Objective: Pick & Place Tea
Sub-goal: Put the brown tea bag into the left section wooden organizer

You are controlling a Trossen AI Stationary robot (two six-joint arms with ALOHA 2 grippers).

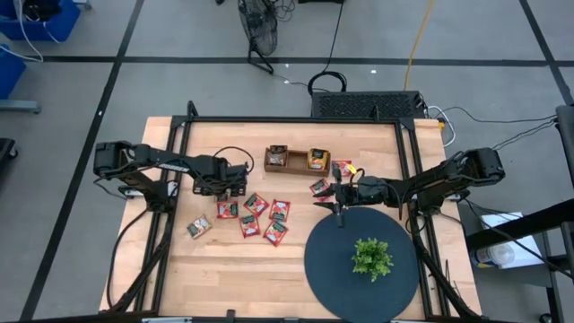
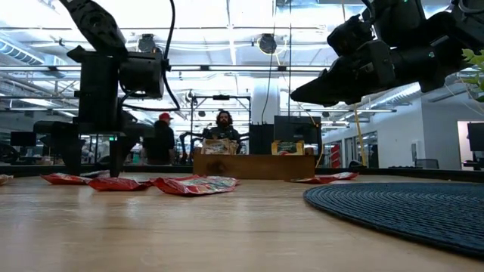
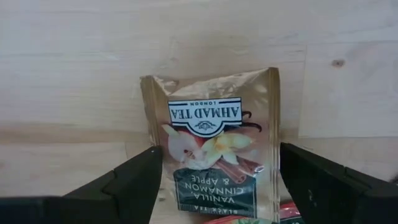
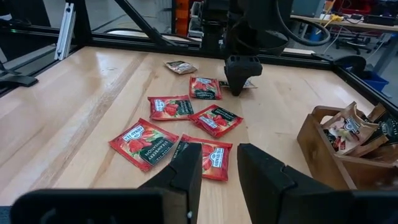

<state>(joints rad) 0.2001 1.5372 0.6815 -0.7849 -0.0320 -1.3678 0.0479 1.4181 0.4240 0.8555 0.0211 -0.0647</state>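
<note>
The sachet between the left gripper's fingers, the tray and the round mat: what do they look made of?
Sachet: glossy foil or plastic film, judging by crinkles and sheen, with a printed label. Tray: brown wood with visible grain, matte finish. Mat: dark, apparently woven or braided fibre; the low view shows ribbed rows. The left gripper stands open around the sachet.

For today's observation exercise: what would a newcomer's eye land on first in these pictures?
Probably the red tea sachets scattered mid-table, with the left end effector open just behind them, straddling a vanilla, cinnamon and apple sachet. Next, the round dark mat with its small green plant near the right arm, and the wooden tray behind.
</note>
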